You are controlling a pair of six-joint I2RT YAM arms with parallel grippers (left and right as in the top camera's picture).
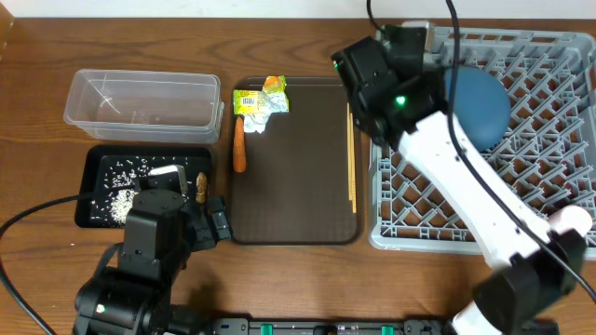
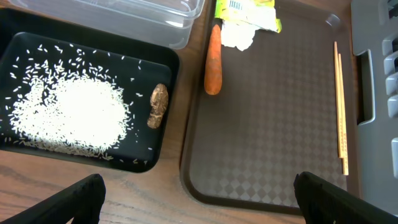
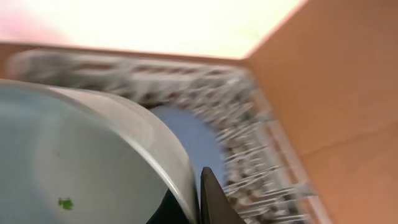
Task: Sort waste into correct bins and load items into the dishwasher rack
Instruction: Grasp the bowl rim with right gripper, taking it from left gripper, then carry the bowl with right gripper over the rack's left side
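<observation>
My right gripper (image 3: 198, 200) is shut on the rim of the small white bowl (image 3: 74, 155), near the dark blue bowl (image 3: 194, 138) and the grey dishwasher rack (image 3: 255, 149). Overhead, the right gripper (image 1: 371, 73) hangs at the rack's (image 1: 549, 158) left edge beside the blue bowl (image 1: 480, 107); the white bowl is hidden under it. My left gripper (image 2: 199, 199) is open and empty over the table. The black tray (image 2: 165, 134) holds rice (image 2: 68, 115) and the brown lump (image 2: 157, 106). The carrot (image 2: 213, 59), wrapper (image 2: 245, 18) and chopsticks (image 2: 340, 106) lie on the brown serving tray. The cups are out of view.
The clear tub (image 1: 144, 98) stands at the back left, behind the black tray (image 1: 93, 167). The dark brown serving tray (image 1: 298, 177) lies between the bins and the rack. The right arm's white link (image 1: 484, 205) crosses over the rack.
</observation>
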